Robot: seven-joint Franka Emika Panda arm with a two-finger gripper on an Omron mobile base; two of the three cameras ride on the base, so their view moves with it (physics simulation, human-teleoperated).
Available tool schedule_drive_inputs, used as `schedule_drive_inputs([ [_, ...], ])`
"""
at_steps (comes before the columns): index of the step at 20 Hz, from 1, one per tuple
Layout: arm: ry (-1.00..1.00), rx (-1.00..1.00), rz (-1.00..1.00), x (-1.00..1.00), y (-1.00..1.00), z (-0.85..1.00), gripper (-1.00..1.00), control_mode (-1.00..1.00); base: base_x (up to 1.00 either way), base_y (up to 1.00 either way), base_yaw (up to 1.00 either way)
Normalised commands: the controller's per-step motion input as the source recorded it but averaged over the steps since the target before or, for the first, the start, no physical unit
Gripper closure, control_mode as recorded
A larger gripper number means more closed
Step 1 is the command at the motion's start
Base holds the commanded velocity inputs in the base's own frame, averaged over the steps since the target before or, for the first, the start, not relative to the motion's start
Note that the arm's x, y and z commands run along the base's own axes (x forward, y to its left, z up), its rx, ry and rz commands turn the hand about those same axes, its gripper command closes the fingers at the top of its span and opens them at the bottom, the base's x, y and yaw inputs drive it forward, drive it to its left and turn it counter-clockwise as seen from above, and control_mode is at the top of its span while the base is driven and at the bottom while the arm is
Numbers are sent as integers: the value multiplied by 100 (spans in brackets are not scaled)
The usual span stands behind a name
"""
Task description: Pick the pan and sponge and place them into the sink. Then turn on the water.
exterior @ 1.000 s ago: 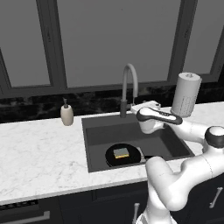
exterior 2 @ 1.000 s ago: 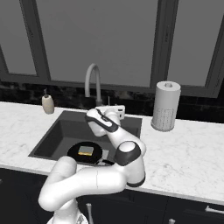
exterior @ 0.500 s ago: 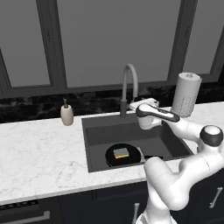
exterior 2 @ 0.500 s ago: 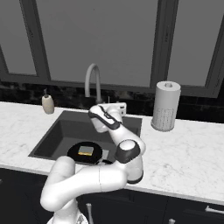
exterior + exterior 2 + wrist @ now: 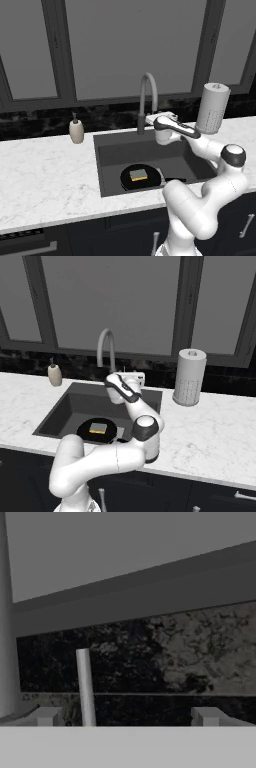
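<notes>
Pan (image 5: pixel 141 177) lies in sink (image 5: pixel 112 145) at lower centre, sponge (image 5: pixel 139 174) on it; my gripper (image 5: pixel 149 119), jaws wide and empty, has edged left to the faucet (image 5: pixel 148 97) base at centre frame; only the water remains, I judge; no readable writing anywhere.

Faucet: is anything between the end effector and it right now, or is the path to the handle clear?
Nothing visible blocks it. The end effector is open beside the base of the faucet, above the back of the sink. In the hand view a thin grey upright lever rises between the fingertips. The pan and sponge lie lower down in the basin.
</notes>
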Motion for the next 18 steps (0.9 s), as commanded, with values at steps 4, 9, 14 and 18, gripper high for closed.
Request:
schedule_drive_inputs([
  [4, 0, 4, 7, 31, 0, -14, -100, -100, 0, 0, 0],
  [9, 0, 0, 4, 32, 0, -15, -100, -100, 0, 0, 0],
  [14, 0, 0, 2, 33, 0, -18, -100, -100, 0, 0, 0],
  [18, 0, 0, 0, 32, 0, -15, 100, -100, 0, 0, 0],
])
